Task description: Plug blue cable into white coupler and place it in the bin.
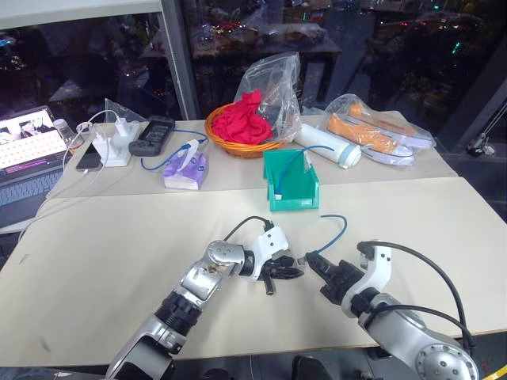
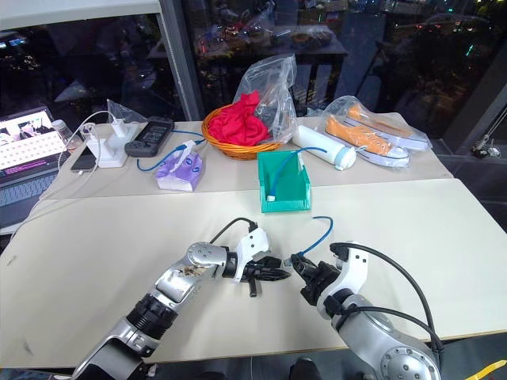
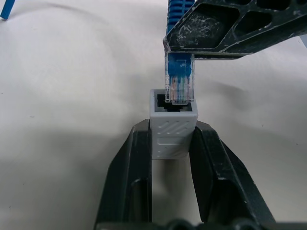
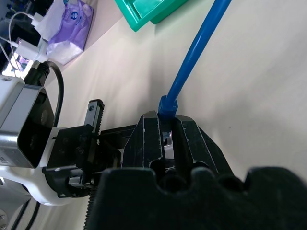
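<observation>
The bin [image 1: 291, 186] stands behind the white coupler [image 3: 172, 129].

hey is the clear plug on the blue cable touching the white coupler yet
Touching. In the left wrist view the clear plug of the blue cable has its tip inside the socket mouth of the white coupler, only partly inserted.

Even overhead light is brightening the pale counter [image 1: 119, 261], casting soft, faint shadows. Dark windows behind are reflecting small lights. Close wrist views are staying mostly sharp, slightly soft at edges.
</observation>
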Motion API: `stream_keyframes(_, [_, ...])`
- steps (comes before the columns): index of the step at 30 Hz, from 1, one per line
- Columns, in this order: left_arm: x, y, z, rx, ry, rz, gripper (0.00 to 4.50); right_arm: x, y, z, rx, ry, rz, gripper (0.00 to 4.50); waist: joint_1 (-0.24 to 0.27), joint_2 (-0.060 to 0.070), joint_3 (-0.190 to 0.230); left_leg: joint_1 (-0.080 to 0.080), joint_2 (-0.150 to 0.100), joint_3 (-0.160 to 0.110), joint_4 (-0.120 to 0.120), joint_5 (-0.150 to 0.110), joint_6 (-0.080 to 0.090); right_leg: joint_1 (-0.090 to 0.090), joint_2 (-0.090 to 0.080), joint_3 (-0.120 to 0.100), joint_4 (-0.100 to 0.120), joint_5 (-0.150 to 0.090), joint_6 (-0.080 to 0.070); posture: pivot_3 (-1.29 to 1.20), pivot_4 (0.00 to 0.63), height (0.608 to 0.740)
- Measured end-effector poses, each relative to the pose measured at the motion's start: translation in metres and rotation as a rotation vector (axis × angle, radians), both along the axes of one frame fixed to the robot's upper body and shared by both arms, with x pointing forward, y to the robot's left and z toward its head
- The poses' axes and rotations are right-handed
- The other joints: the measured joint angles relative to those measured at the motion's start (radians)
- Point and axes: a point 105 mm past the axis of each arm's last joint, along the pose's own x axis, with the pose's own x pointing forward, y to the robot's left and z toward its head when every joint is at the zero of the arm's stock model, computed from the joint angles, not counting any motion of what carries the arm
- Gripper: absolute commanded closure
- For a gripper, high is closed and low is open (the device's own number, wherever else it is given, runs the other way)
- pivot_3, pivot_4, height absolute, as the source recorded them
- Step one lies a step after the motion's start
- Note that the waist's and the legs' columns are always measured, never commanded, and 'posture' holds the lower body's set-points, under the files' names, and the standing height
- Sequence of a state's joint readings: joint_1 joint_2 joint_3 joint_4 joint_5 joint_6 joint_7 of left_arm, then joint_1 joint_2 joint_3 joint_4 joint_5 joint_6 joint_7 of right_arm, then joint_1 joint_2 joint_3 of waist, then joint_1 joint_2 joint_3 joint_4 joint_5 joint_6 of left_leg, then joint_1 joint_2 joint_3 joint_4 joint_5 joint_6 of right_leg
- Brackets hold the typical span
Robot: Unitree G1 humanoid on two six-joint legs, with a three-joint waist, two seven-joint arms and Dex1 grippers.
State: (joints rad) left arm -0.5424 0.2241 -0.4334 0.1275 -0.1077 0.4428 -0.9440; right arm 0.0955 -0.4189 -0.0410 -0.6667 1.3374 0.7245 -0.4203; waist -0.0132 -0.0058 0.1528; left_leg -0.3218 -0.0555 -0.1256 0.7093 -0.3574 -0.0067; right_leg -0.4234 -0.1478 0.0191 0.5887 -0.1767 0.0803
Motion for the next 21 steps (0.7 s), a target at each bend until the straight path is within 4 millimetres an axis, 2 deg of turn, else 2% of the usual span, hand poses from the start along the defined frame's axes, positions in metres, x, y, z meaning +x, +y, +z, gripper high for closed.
stream_keyframes(17, [-0.0006,0.0001,0.0000,0.000,0.007,0.007,3.88,0.0012,0.0044,-0.0029,-0.030,0.001,0.013,4.50,0.000,0.000,0.000,0.000,0.000,0.000,0.000,0.000,0.000,0.000,0.000,0.000,-0.001,0.000,0.000,0.00,0.150,0.740])
stream_keyframes(21, [-0.0010,-0.0006,0.0002,-0.002,0.013,0.011,3.88,0.0009,0.0040,-0.0004,-0.176,-0.026,0.059,4.50,0.001,0.000,0.000,0.000,0.000,0.000,0.000,0.000,0.000,0.000,0.000,0.000,-0.001,0.000,0.000,0.00,0.150,0.740])
